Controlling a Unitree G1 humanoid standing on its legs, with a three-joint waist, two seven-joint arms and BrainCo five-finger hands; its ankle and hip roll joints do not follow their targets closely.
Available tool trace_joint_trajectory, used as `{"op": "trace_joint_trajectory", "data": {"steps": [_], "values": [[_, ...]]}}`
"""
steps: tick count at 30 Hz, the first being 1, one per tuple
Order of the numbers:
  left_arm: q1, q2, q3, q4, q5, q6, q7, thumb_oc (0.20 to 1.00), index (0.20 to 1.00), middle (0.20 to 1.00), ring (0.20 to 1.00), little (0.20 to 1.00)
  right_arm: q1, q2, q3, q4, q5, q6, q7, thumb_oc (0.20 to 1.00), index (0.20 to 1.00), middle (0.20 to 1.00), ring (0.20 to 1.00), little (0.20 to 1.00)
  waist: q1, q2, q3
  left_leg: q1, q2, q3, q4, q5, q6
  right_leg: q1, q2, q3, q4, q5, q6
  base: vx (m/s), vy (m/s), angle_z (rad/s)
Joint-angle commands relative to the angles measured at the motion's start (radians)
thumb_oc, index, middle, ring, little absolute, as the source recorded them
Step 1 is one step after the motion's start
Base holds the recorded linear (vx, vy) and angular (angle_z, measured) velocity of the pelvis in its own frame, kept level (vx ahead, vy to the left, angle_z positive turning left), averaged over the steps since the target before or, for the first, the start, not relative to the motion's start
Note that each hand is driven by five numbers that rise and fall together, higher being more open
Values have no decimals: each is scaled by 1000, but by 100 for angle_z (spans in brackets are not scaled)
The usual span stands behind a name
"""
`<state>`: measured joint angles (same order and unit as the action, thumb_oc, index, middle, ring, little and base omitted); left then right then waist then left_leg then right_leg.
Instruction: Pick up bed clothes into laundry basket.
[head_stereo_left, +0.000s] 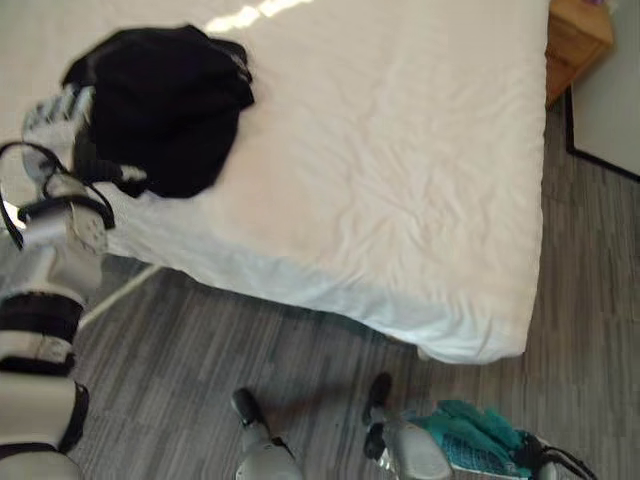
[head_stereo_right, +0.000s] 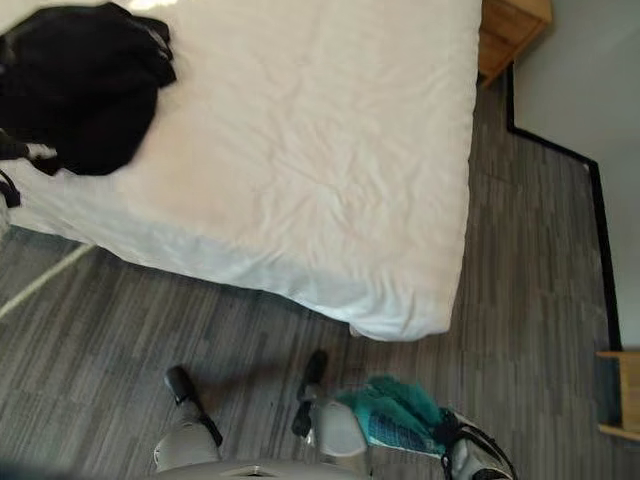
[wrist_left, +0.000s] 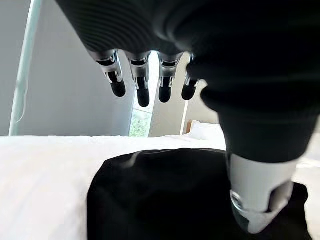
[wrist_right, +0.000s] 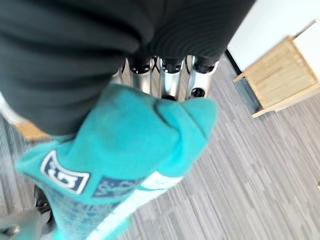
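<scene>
right hand: low at the near edge of the head views, over the floor; fingers curled round the teal garment, clamped on it
teal garment: bunched teal cloth with a printed white and dark patch, held in the right hand, off the bed, above the floor
floor: grey striped planks, nearest the robot, running under the bed's near edge
left hand: at the bed's left edge, just beside the black garment; in the left wrist view its fingers hang straight and spread above the cloth, thumb down against the black fabric, nothing gripped
black garment: crumpled heap on the bed's near-left part, lying on the sheet
bed: white wrinkled sheet, one corner toward the robot
wooden cabinet: beyond the bed's far right corner, on the floor
</scene>
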<state>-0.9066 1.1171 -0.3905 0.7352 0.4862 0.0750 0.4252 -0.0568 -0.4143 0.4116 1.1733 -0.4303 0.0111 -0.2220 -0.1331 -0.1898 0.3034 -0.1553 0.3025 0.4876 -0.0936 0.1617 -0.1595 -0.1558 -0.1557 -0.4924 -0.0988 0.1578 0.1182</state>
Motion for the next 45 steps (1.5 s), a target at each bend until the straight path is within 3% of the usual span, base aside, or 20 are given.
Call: {"op": "trace_joint_trajectory", "data": {"steps": [1, 11, 16, 17, 18, 19, 22, 24, 25, 26, 27, 32, 33, 37, 38, 39, 41, 42, 43, 45], "values": [[-251, 104, -138, 116, 57, -2, 49, 1000, 1000, 1000, 1000, 1000, 17, -40, 36, -21, 40, -15, 11, 200, 200, 200, 200, 200, -15, -27, 27, 98, 99, 45, 6, -68, -102, -45, -55, -6, 17, 16, 123, 0, 0, 0], [-494, 145, -390, 336, 75, -2, 40, 1000, 1000, 1000, 1000, 1000, -41, -40, 71, -53, 111, -49, -11, 200, 200, 200, 200, 200, -55, -34, 96, 21, 127, 44, 6, -63, -102, -139, -53, 18, 21, 38, 143, -31, 1, -7], [-526, 151, -442, 408, 95, 0, 29, 1000, 1000, 1000, 1000, 1000, -60, -53, 69, -94, 128, -61, -20, 200, 200, 200, 200, 200, -68, -42, 127, -29, 130, 41, 6, -54, -102, -189, -53, 21, 21, 54, 144, -67, 20, -3], [-508, 148, -439, 452, 99, -1, 0, 705, 705, 705, 705, 705, -67, -61, 67, -109, 133, -63, -20, 200, 200, 200, 200, 200, -69, -46, 142, -44, 129, 39, 6, -51, -102, -203, -54, 24, 20, 60, 144, -41, 21, -2], [-506, 146, -435, 454, 100, -3, 1, 529, 529, 529, 529, 529, -66, -65, 67, -111, 133, -63, -19, 200, 200, 200, 200, 200, -71, -44, 140, -46, 129, 39, 6, -50, -102, -206, -54, 24, 20, 61, 144, -66, 27, -4], [-483, 136, -427, 488, 104, -7, -29, 200, 200, 200, 200, 200, -77, -71, 68, -118, 132, -65, -15, 200, 200, 200, 200, 200, -72, -46, 150, -55, 129, 39, 6, -47, -102, -217, -59, 25, 20, 66, 144, -35, 12, -2], [-406, 137, -360, 485, 84, -18, -47, 200, 200, 200, 200, 200, -75, -79, 68, -128, 128, -58, -7, 200, 200, 200, 200, 200, -70, -43, 148, -48, 126, 41, 6, -52, -102, -219, -61, 36, 20, 65, 144, -9, 16, -2], [-248, 159, -235, 390, 39, -25, -50, 200, 200, 200, 200, 200, -53, -128, 66, -215, 119, -59, 16, 200, 200, 200, 200, 200, -52, -41, 134, 10, 99, 33, 9, -90, -102, -196, -49, 76, 19, 46, 143, 31, 152, -21], [-204, 198, -202, 165, -14, -47, -11, 200, 200, 200, 200, 200, -36, -166, 22, -293, 148, -66, 15, 200, 200, 200, 200, 200, 4, -62, 135, 12, 41, -85, 18, -93, -90, -171, -32, 95, 15, 36, 124, -1, 147, -43], [-178, 200, -178, 152, -12, -42, -14, 200, 200, 200, 200, 200, -32, -172, 22, -300, 147, -63, 17, 200, 200, 200, 200, 200, 3, -61, 138, 18, 38, -84, 17, -92, -89, -167, -34, 96, 15, 37, 124, -36, 128, -124], [-23, 195, -62, -86, -58, -78, 18, 200, 200, 200, 200, 200, 5, -190, -36, -359, 169, -66, 18, 200, 200, 200, 200, 200, 66, -60, 139, -33, -23, -269, 6, -134, -67, -137, -19, 151, 12, 7, 113, -50, 72, -140], [287, 123, 225, -403, -91, -135, 2, 200, 200, 200, 200, 200, 75, -194, -139, -393, 119, -25, 32, 200, 200, 200, 200, 200, 13, -15, 29, 71, -44, -187, 6, -178, -51, -88, -43, 173, 12, 9, 116, 11, 150, -56], [323, 82, 262, -492, -130, -152, -18, 200, 200, 200, 200, 200, 111, -207, -197, -486, 124, -21, 55, 200, 200, 200, 200, 200, -19, -9, -18, 130, -66, -162, 6, -194, -36, -46, -44, 185, 26, -2, 115, 74, 199, -34], [360, 3, 311, -617, -189, -175, -31, 200, 200, 200, 200, 200, 212, -244, -292, -667, 117, -32, 88, 200, 200, 200, 200, 200, -69, 1, -56, 203, -84, -109, 6, -197, -8, -19, -55, 185, 123, -30, 102, -26, 105, -26], [409, -51, 365, -700, -248, -191, -36, 200, 200, 200, 200, 200, 232, -231, -354, -691, 122, -32, 88, 200, 200, 200, 200, 200, -59, 30, -78, 245, -61, -10, 6, -193, 1, 3, -129, 15, 184, -24, 97, -96, 22, -49], [432, -57, 385, -715, -248, -187, -40, 200, 200, 200, 200, 200, 236, -238, -354, -696, 122, -31, 90, 200, 200, 200, 200, 200, -60, 36, -74, 254, -59, -8, 6, -196, 0, 9, -127, 16, 187, -27, 98, -145, 31, -96], [550, -167, 484, -857, -331, -235, -29, 200, 200, 200, 200, 200, 208, -217, -419, -771, 115, -36, 67, 200, 200, 200, 200, 200, -37, 76, -114, 297, -36, 99, 11, -189, 7, 71, -225, -164, 227, -25, 85, -53, 52, -182], [567, -173, 499, -869, -333, -235, -32, 200, 200, 200, 200, 200, 211, -223, -420, -776, 114, -34, 69, 200, 200, 200, 200, 200, -37, 80, -114, 301, -37, 103, 11, -190, 7, 72, -225, -161, 227, -25, 85, 6, -29, -204], [649, -274, 556, -969, -431, -301, -12, 200, 200, 200, 200, 200, 163, -222, -446, -836, 108, -44, 38, 200, 200, 200, 200, 200, -8, 99, -148, 327, -37, 181, 17, -181, 11, 112, -277, -289, 217, -2, 78, 8, -75, -167], [699, -301, 591, -1009, -458, -315, -30, 200, 200, 200, 200, 200, 142, -240, -451, -860, 104, -46, 28, 200, 200, 200, 200, 200, 2, 118, -160, 348, -40, 209, 19, -177, 10, 132, -286, -323, 203, 15, 73, 17, -93, -201]]}}
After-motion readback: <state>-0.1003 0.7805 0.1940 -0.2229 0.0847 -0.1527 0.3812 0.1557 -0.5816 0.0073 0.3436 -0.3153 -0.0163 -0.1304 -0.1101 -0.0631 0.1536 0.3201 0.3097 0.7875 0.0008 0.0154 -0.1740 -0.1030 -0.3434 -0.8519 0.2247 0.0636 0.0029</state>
